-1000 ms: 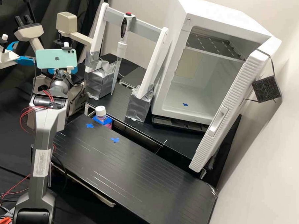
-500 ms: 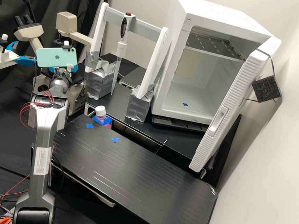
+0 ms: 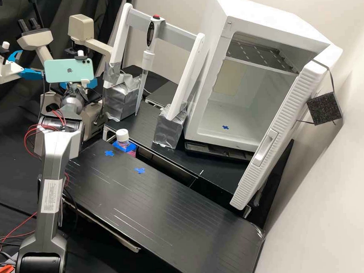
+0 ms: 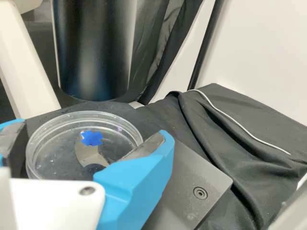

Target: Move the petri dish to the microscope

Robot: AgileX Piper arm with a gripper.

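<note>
Petri dish (image 4: 67, 152) at microscope (image 3: 81, 27), at stage (image 4: 192, 184), between my gripper's fingers; fingers spread fully open. Carry looks done; can't tell whether base touches stage. Remaining: settle dish, if it isn't down already, back away from microscope.

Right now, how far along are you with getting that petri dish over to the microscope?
Nearly there, I'd say. The petri dish looks already brought to the microscope, at its grey stage. The gripper is open, with the dish between its fingers. Left: set it down, if it isn't down already, which I can't tell, then back off.
</note>
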